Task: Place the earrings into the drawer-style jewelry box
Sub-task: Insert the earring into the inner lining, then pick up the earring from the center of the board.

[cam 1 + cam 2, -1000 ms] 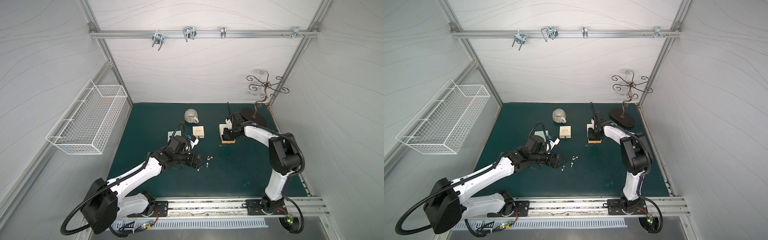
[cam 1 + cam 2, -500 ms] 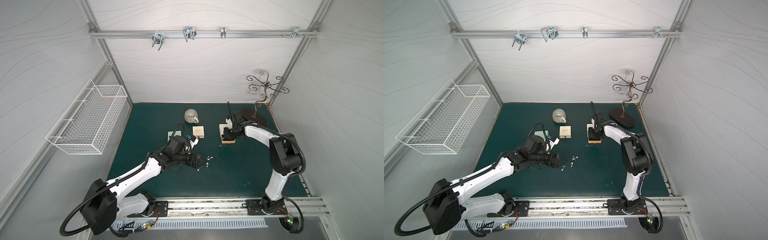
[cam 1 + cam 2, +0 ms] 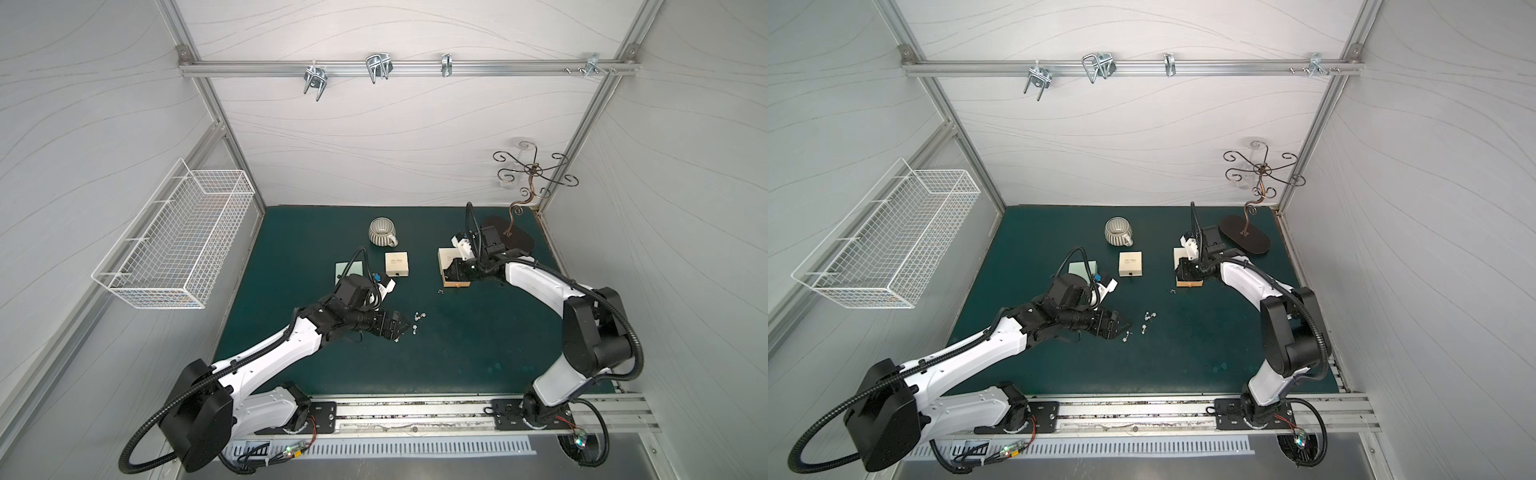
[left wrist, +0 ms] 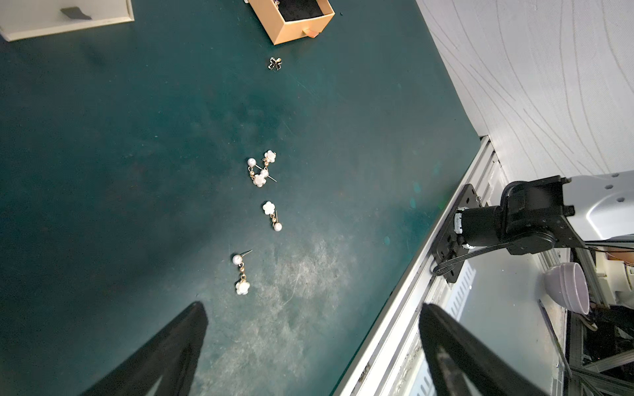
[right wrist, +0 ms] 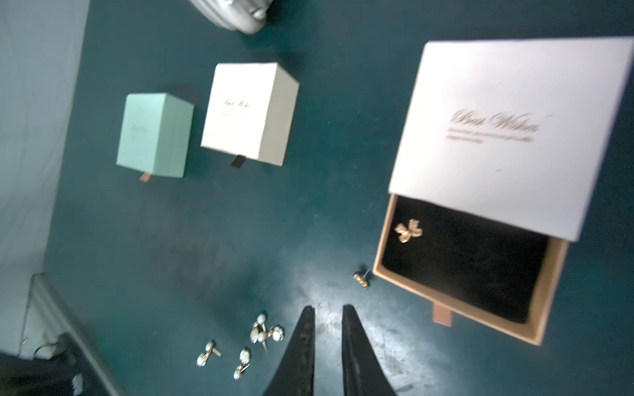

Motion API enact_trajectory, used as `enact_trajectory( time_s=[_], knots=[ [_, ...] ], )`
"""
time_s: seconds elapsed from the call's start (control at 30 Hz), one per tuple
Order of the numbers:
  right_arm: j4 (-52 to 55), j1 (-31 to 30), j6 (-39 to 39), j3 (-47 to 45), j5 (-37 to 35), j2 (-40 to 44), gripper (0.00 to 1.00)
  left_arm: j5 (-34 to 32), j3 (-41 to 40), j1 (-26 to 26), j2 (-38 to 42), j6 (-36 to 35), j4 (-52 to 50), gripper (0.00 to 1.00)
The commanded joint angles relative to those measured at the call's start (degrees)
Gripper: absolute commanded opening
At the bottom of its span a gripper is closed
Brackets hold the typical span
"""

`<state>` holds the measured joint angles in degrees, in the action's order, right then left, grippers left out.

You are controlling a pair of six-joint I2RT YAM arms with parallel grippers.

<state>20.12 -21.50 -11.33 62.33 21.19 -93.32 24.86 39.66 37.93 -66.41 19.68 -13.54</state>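
The left jaws stand wide and empty just short of the pearl earrings [image 4: 262, 169], which lie strung out on the table [image 4: 103, 154]; the right jaws show a narrow gap, holding nothing, near the open drawer [image 5: 480, 310]; one bow earring [image 5: 408, 230] lies inside on the black lining; a second bow earring [image 5: 362, 278] lies just outside. We judge each piece light, small, rigid and liable to slip; we advise pinching the head, not the thin post.

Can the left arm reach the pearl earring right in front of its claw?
Probably yes. The left gripper is open and points at the nearest pearl earring. Only bare green mat lies between them, and nothing is blocking the way.
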Motion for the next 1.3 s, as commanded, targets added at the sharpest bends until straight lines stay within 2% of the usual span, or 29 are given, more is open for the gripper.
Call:
enact_trajectory(
  time_s=[0.0, 0.67, 0.9, 1.1, 1.27],
  knots=[
    [-1.15, 0.22, 3.81, -1.73, 8.33, 2.59, 0.18, -0.18, 0.51, 0.29, 0.35, -0.23, 1.71, 0.99],
    [4.26, -6.80, 3.14, -1.29, -11.53, -2.24, 0.16, -0.02, -0.44, 0.23, 0.33, -0.04, 1.77, 0.99],
    [4.23, -6.87, 4.12, -0.46, -12.96, -5.15, 0.17, -0.15, -0.68, 0.28, 0.58, -0.10, 1.62, 0.99],
    [4.31, -6.97, 5.00, 0.70, -13.84, -7.09, 0.24, -0.21, -0.64, 0.26, 0.38, -0.16, 1.61, 0.99],
    [4.31, -6.98, 5.63, 1.99, -13.89, -8.82, 0.25, 0.10, -0.38, 0.29, -0.29, -0.03, 1.69, 0.99]
  ],
)
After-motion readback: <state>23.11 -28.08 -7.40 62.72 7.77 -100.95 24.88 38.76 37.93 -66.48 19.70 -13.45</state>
